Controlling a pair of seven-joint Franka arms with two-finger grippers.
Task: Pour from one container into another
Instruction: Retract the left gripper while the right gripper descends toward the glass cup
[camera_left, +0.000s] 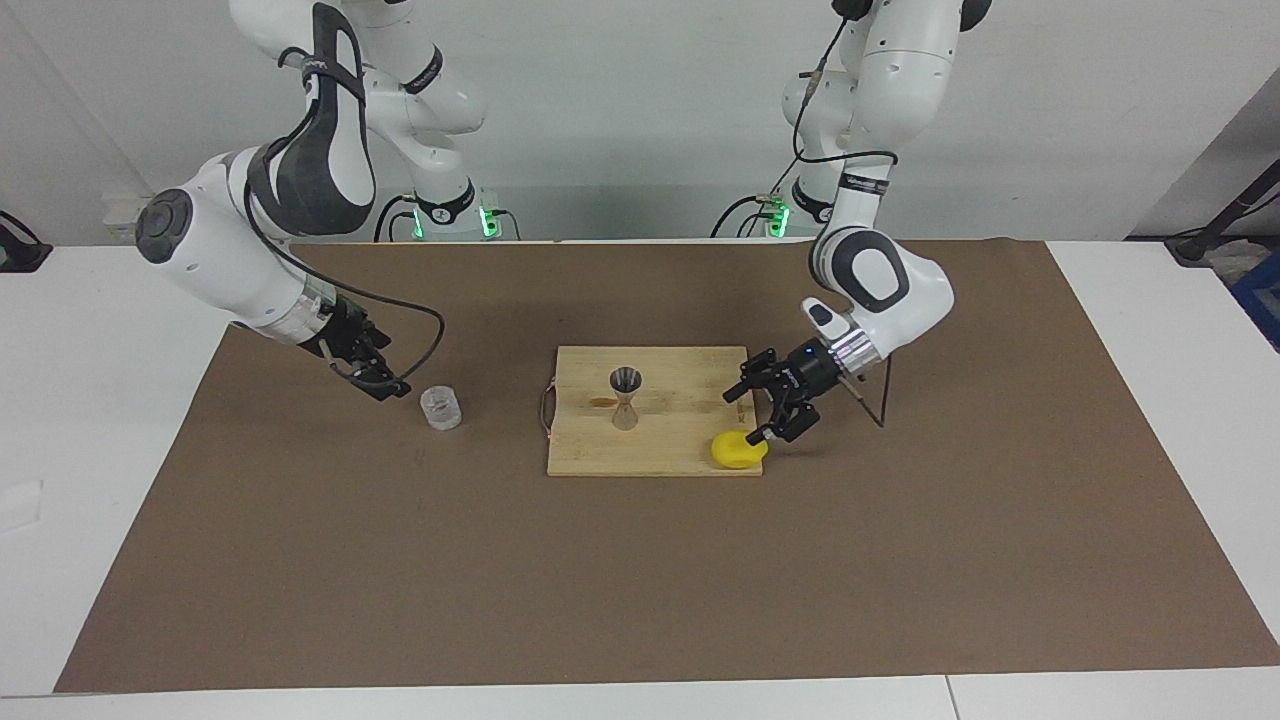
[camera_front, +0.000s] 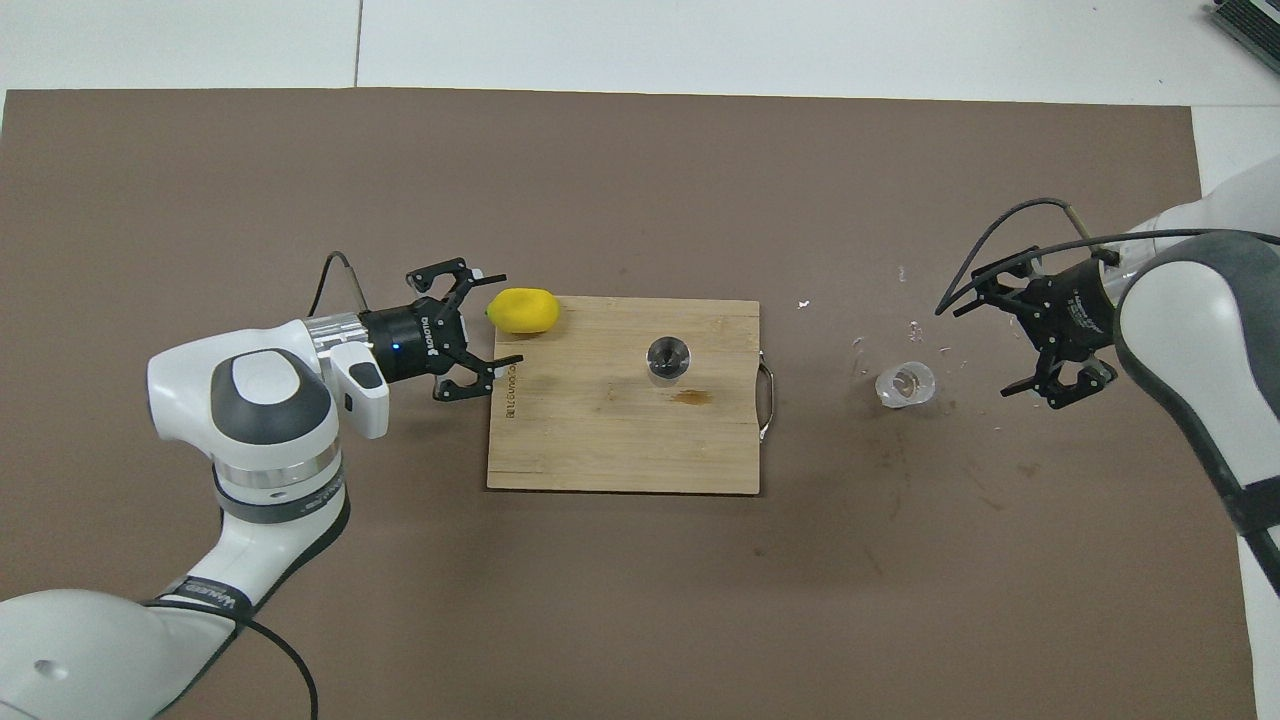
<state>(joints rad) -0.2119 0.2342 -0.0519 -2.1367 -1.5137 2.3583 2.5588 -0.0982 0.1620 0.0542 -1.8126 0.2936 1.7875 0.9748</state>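
Observation:
The small clear cup (camera_left: 441, 408) (camera_front: 905, 385) stands upright on the brown mat, toward the right arm's end of the table. My right gripper (camera_left: 390, 388) (camera_front: 985, 352) hangs open just beside it, a short gap away, with nothing between its fingers. The metal hourglass jigger (camera_left: 625, 397) (camera_front: 668, 358) stands upright on the wooden board (camera_left: 680, 390) (camera_front: 620, 440). My left gripper (camera_left: 742, 416) (camera_front: 505, 320) is open and empty over the board's edge at the left arm's end, close to the lemon.
A yellow lemon (camera_left: 738, 449) (camera_front: 522, 310) lies at the board's corner farthest from the robots, at the left arm's end. The board has a metal handle (camera_front: 767, 400) facing the cup and a small wet stain (camera_front: 692, 398). White specks dot the mat (camera_front: 640, 600) around the cup.

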